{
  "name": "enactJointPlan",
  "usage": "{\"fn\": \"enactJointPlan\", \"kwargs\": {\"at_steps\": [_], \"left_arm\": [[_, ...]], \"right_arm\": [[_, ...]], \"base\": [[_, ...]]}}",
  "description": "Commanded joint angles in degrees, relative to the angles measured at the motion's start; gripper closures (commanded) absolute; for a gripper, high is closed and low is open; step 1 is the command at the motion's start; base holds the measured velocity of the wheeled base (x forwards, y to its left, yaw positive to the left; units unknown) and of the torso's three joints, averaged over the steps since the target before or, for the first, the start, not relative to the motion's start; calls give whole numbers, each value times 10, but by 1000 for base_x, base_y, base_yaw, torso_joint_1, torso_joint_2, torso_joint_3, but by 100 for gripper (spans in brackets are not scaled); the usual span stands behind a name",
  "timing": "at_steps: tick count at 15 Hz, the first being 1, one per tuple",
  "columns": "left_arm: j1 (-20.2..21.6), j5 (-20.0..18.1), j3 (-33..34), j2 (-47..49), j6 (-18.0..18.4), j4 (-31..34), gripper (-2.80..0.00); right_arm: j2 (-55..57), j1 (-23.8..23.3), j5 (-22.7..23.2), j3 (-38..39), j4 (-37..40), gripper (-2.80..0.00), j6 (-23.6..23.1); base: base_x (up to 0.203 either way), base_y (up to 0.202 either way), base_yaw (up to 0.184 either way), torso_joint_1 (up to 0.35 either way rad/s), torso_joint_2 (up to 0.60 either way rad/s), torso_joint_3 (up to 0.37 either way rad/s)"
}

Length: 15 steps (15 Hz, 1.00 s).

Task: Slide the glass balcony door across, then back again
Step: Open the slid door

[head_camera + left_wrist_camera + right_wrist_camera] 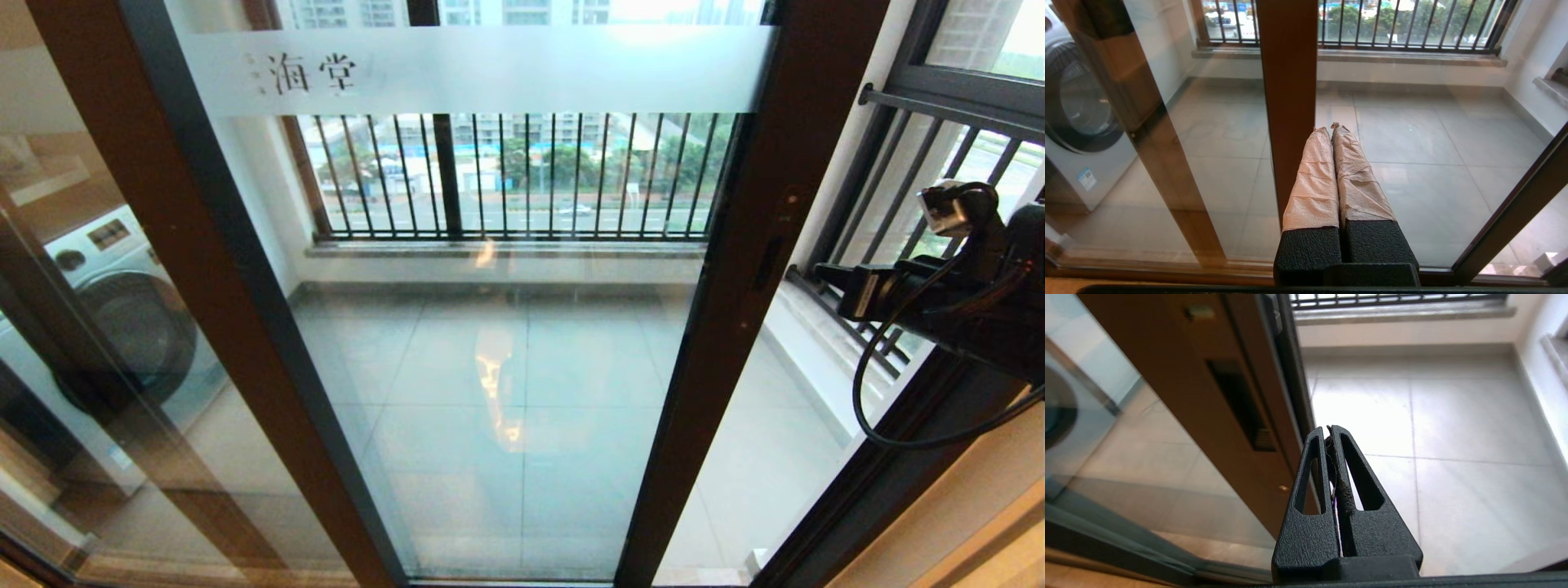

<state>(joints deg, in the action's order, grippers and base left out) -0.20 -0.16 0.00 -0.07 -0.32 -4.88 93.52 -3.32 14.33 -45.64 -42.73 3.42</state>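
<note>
My right pincer (1328,430): black fingers pressed together, empty, hanging in the open gap just beside the brown-framed glass balcony door (490,327), near its black handle slot (1241,404), not touching. Door covers most of the opening, frosted lettered band up top. Left pincer (1331,128): taped fingers together, idle, low before the glass.

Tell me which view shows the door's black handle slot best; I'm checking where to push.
The right wrist view: the black recessed handle slot is close and large. The head view shows it small and dark; the left wrist view doesn't show it.
</note>
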Motion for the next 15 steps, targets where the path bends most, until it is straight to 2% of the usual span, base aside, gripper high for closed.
{"fn": "enactJointPlan", "kwargs": {"at_steps": [1,8,15], "left_arm": [[0,0,19,1,0,0,0],[1,0,19,1,0,0,0],[0,0,19,1,0,0,0]], "right_arm": [[-4,-18,2,-5,0,0,1],[102,-18,7,-85,-4,0,5],[110,23,-7,-88,-6,0,4]], "base": [[0,0,0,0,0,0],[0,0,0,0,0,0],[0,0,0,0,0,0]]}}
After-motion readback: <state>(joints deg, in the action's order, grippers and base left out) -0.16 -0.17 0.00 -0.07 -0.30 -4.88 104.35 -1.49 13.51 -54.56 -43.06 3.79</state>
